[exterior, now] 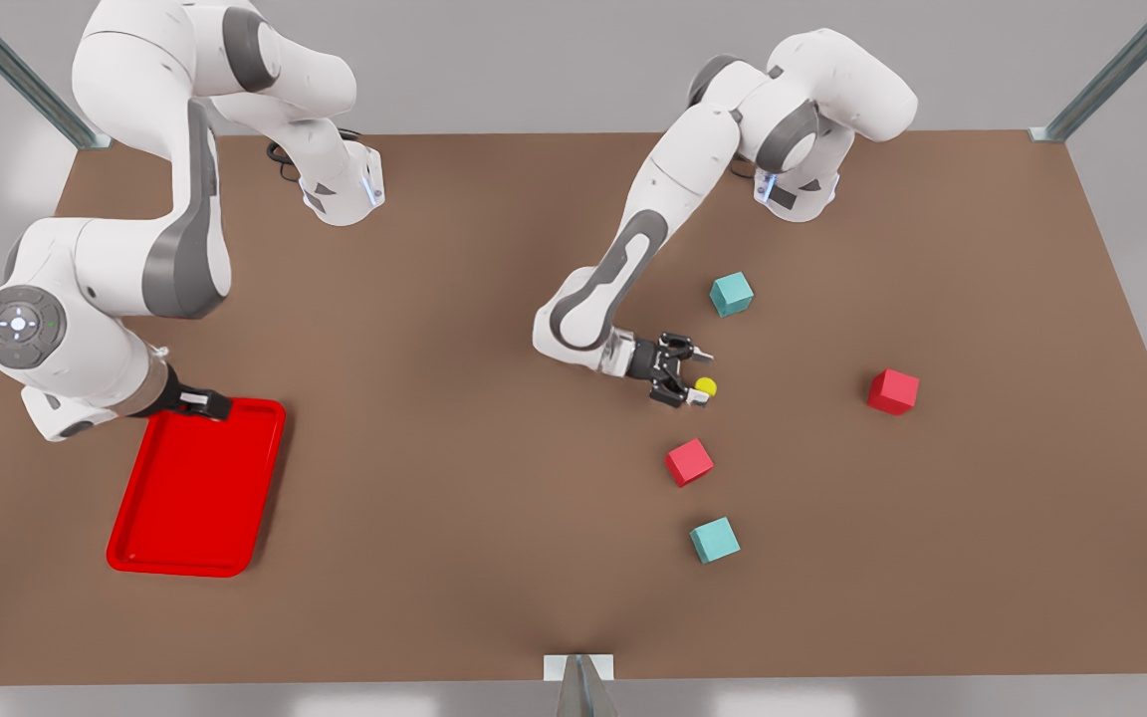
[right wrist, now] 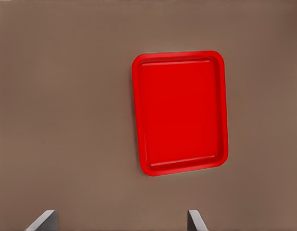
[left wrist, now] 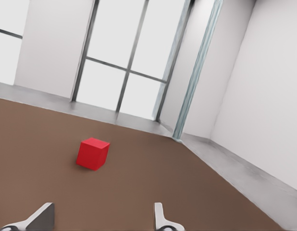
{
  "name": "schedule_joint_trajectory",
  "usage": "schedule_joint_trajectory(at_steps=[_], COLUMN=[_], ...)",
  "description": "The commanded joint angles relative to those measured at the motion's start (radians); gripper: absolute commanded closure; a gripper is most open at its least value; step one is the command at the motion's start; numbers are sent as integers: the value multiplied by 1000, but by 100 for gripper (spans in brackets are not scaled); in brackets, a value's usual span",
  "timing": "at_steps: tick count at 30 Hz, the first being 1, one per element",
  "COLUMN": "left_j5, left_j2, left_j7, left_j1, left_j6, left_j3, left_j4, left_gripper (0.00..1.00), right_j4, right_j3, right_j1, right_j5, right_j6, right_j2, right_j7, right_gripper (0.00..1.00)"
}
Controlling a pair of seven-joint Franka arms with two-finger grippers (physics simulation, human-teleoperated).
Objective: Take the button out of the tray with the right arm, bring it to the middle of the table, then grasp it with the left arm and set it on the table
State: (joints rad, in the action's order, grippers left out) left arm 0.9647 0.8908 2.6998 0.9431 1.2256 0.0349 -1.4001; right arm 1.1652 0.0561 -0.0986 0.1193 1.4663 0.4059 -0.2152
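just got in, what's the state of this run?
The left pincer, at the middle of the table, has the yellow-capped button right at its fingertips; its fingers look open in its wrist view, so a grip cannot be confirmed. The right pincer hovers open above the far edge of the red tray, which is empty. Red and teal cubes lie around the button.
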Motion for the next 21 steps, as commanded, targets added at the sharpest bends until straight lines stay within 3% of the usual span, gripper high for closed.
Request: schedule_joint_trajectory(at_steps=[1,2,3,4,6,8,10,11,13,14,21], left_j5=[-86,-245,-568,-839,-1054,-1071,-980,-974,-940,-940,-946], left_j2=[-62,-64,-70,-119,-144,-205,-398,-584,-814,-866,-865], left_j7=[-1694,-2034,-2244,-2472,-2707,-2744,-2761,-2813,-2813,-2813,-2896], left_j1=[23,-10,-147,-332,-625,-711,-741,-774,-768,-765,-768], left_j6=[-182,-175,-129,-130,-150,-158,-176,-111,96,141,137], left_j3=[3,8,3,2,0,6,2,0,-1,-1,-1], left_j4=[88,248,430,458,463,532,483,336,9,-82,-83], left_gripper=[0,0,0,0,0,0,0,0,0,0,0], right_j4=[-2,-35,-52,-47,-45,-53,-53,-55,-55,-55,-61], right_j3=[1,-2,-7,-7,-7,-7,-5,-5,-5,-7,-6], right_j1=[30,33,2,-18,-47,-93,-90,-84,-70,-76,-79], right_j5=[-61,-135,-148,-182,-129,-96,-95,-98,-99,-104,-99], right_j6=[26,29,29,32,68,25,25,26,25,23,26], right_j2=[-4,-6,2,4,-7,-6,-6,-7,-9,-9,-7], right_j7=[2,3,4,0,10,22,25,39,54,50,53], right_gripper=[0,0,0,0,0,0,0,0,0,0,0])
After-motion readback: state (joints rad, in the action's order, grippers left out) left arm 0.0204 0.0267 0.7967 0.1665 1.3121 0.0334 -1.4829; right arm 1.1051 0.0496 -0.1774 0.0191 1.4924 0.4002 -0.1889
